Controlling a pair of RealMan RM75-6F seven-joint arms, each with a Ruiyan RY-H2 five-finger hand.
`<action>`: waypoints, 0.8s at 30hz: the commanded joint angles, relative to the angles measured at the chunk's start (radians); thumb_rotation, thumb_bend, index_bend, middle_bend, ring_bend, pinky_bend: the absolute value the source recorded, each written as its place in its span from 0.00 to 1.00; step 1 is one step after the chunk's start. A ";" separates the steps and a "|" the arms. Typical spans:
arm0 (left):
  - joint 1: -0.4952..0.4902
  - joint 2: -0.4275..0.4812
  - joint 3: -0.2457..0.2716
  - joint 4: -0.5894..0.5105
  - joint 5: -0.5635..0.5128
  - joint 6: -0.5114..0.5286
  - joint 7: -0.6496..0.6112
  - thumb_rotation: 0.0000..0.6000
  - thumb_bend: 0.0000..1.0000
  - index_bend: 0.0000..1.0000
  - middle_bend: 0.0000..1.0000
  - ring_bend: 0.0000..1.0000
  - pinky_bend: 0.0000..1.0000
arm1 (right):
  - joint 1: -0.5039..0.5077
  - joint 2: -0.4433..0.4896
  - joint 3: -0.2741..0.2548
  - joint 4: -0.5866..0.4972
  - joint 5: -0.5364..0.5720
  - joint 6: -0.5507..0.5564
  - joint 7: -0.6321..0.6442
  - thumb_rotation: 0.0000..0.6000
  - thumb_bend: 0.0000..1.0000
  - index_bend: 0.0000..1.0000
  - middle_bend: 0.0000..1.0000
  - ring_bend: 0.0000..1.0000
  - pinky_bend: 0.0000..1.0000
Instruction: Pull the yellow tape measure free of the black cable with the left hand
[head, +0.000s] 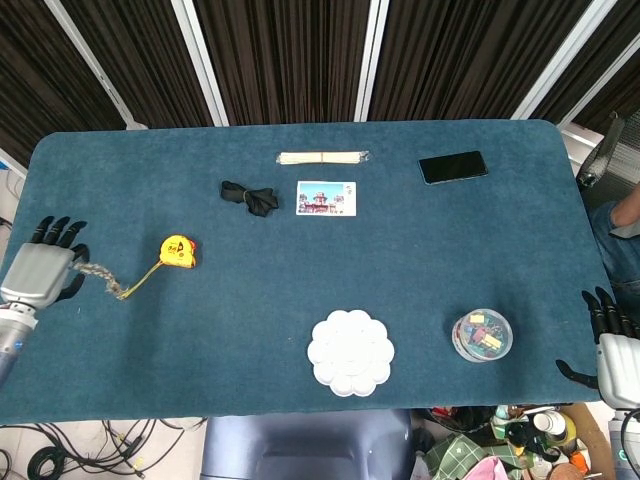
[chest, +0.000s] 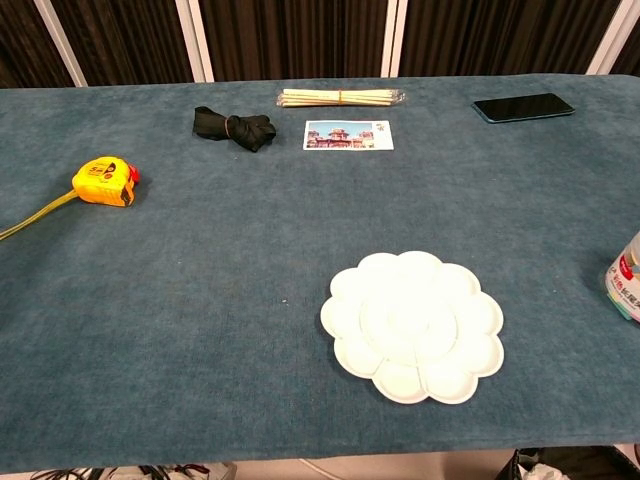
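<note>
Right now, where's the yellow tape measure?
In both views the yellow tape measure lies on the table's left side, clear of the black cable behind it; its strap runs toward the left robot hand.

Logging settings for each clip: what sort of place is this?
Probably a lab or workshop test station: a table covered in blue cloth before dark curtains, loose cables on the floor, and unrelated props such as a paint palette and phone.

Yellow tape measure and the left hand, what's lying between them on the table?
In the head view, only the yellow strap and braided cord run from the yellow tape measure to the left hand; otherwise bare cloth.
</note>
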 joint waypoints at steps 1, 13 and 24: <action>-0.041 -0.001 -0.016 -0.051 -0.045 -0.062 0.103 1.00 0.17 0.08 0.00 0.00 0.00 | 0.000 0.000 0.000 0.000 -0.001 0.002 0.001 1.00 0.04 0.00 0.00 0.10 0.17; -0.002 0.095 -0.037 -0.345 -0.062 0.027 0.176 1.00 0.16 0.02 0.00 0.00 0.00 | 0.001 0.000 0.002 0.001 -0.002 0.001 0.004 1.00 0.04 0.00 0.00 0.10 0.17; 0.222 0.103 0.036 -0.432 0.091 0.349 0.124 1.00 0.16 0.02 0.00 0.00 0.00 | 0.001 -0.001 0.003 0.002 -0.003 0.004 0.005 1.00 0.04 0.00 0.00 0.10 0.17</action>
